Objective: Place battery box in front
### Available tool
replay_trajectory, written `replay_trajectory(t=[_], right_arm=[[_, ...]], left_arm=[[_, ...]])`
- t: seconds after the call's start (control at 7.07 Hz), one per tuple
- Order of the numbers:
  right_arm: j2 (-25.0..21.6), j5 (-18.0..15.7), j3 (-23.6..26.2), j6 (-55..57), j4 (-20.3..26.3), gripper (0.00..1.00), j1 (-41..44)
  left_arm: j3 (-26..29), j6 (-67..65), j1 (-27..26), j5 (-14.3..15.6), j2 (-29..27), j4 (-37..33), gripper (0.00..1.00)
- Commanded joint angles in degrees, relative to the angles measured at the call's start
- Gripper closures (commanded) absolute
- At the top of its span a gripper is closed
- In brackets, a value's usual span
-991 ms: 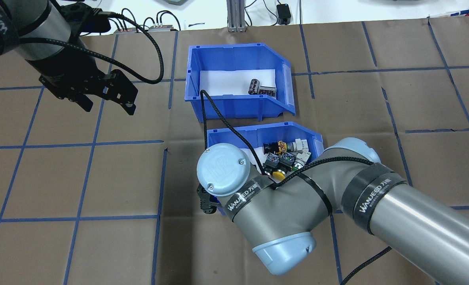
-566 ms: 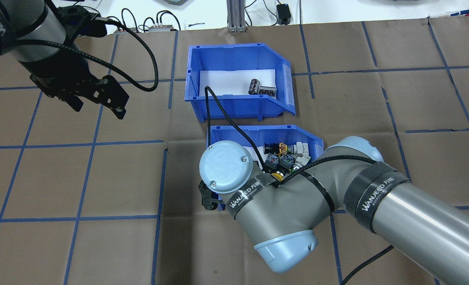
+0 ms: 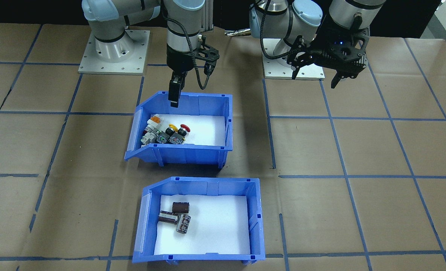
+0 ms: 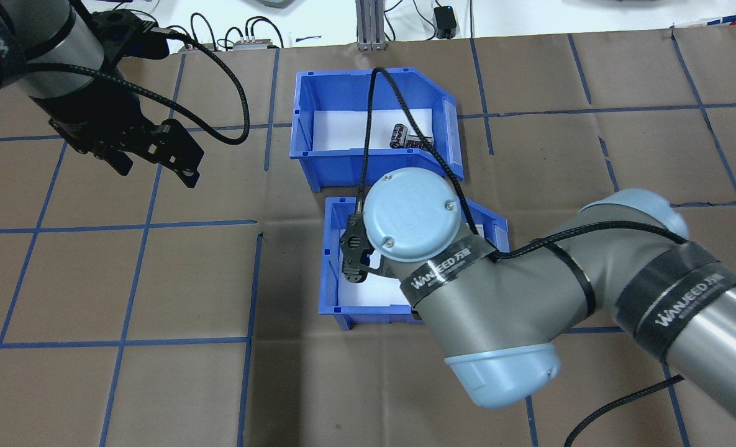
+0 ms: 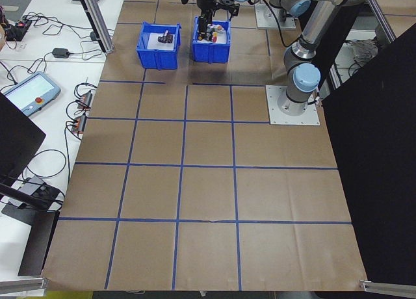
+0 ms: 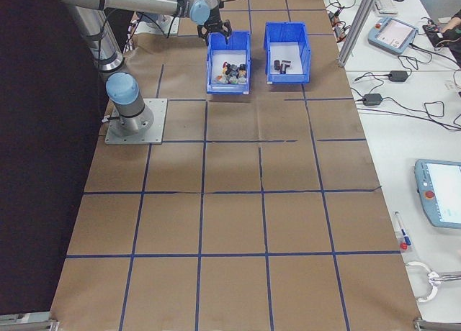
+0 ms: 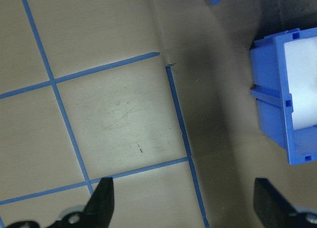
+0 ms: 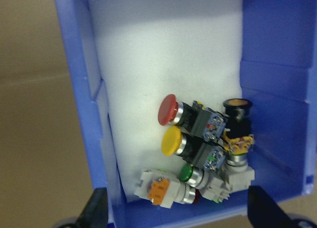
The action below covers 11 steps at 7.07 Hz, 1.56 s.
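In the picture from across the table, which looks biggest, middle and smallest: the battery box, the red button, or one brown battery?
1. The battery box, biggest by far.
2. One brown battery.
3. The red button, smallest. It sits farther from the camera, though, so those two could really be closer in size.

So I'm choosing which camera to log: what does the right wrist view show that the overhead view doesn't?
Only the wrist view shows the push-button switches: red, yellow and green caps clustered in one corner of the switch bin, between the open right pincer tips. Only the overhead view shows the battery box with its dark cylinders, and the left pincer hovering over bare table. Both show the switch bin's white foam floor.
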Motion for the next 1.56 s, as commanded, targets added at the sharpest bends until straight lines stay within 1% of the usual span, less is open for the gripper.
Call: replay_trajectory(t=[0.0,0.14,0.28,0.42,0.57,0.71,0.85,0.99,1.13,1.27,1.42], right_arm=[[-2.64,0.44,-0.35,9.82,0.05,0.0,-9.03],[-3.09,1.06,-1.39,13.8,-0.04,0.0,-12.03],[-2.83,1.5,-4.19,17.15,-0.74,0.0,-14.32],[-2.57,1.5,-7.7,18.83,0.04,0.0,-17.74],[-2.39,1.5,-9.65,22.07,1.53,0.0,-21.26],[-2.48,2.55,-11.67,28.19,3.37,0.0,-24.6],[-2.3,5.69,-13.6,36.08,7.22,0.0,-26.63],[-1.17,5.81,-15.36,43.3,10.21,0.0,-26.83],[2.06,5.55,-19.47,48.5,14.59,0.0,-26.83],[5.31,5.81,-24.99,52.99,22.73,0.0,-26.83],[7.69,5.89,-28.96,55.91,26.9,0.0,-26.83]], left_arm=[[-0.04,0.04,0.0,-0.03,0.0,0.05,0.0],[-0.04,0.04,0.0,-0.21,0.0,0.05,0.0],[-0.04,0.04,-0.09,-0.21,0.0,0.05,0.0],[-0.04,0.04,-0.09,-0.21,0.09,0.05,0.0],[-0.04,0.04,-0.09,-0.21,0.0,0.05,0.0],[-0.04,0.04,-0.09,-0.21,0.09,0.05,0.0],[-0.04,0.04,-0.09,-0.21,0.09,0.05,0.0],[-0.04,0.04,-0.09,-0.21,0.0,0.05,0.0],[-0.13,0.04,-0.09,-0.21,0.09,0.05,0.0],[-0.13,0.04,-0.09,-0.21,0.0,0.05,0.0],[-0.13,0.04,-0.09,-0.21,0.0,0.05,0.0]])
